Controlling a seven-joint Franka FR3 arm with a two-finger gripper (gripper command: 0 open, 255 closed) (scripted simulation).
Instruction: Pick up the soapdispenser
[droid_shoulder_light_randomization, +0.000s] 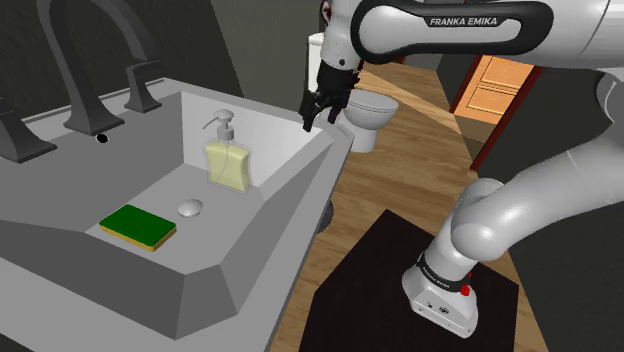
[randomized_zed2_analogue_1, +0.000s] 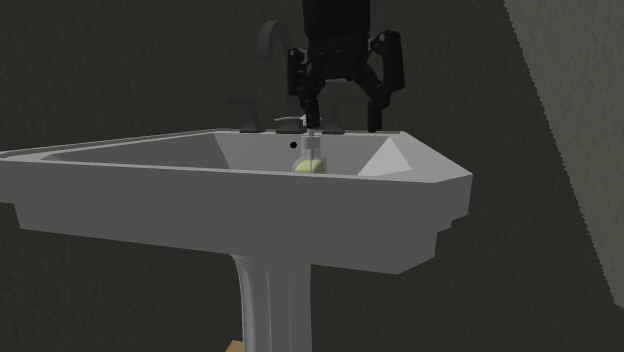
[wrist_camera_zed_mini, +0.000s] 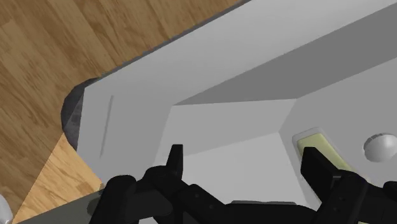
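The soap dispenser (droid_shoulder_light_randomization: 228, 163) is a pale yellow bottle with a grey pump, standing upright in the grey sink basin (droid_shoulder_light_randomization: 250, 235) near its back wall. From the second exterior view the soap dispenser (randomized_zed2_analogue_1: 310, 158) peeks over the sink's front rim (randomized_zed2_analogue_1: 250, 190). My black gripper (droid_shoulder_light_randomization: 320, 117) hangs open above the sink's rim, to the shoulder view's right of the bottle and apart from it. In the wrist view the gripper (wrist_camera_zed_mini: 245, 160) has its fingers wide apart, and the dispenser's (wrist_camera_zed_mini: 313, 140) yellowish top shows just by one finger (wrist_camera_zed_mini: 316, 167). Nothing is held.
A green sponge (droid_shoulder_light_randomization: 138, 227) and a round drain plug (droid_shoulder_light_randomization: 190, 208) lie on the basin floor. A dark faucet (droid_shoulder_light_randomization: 92, 60) with handles stands behind the basin. Beyond the sink are a white toilet (droid_shoulder_light_randomization: 368, 112), wooden floor and a dark mat under the stand (droid_shoulder_light_randomization: 445, 292).
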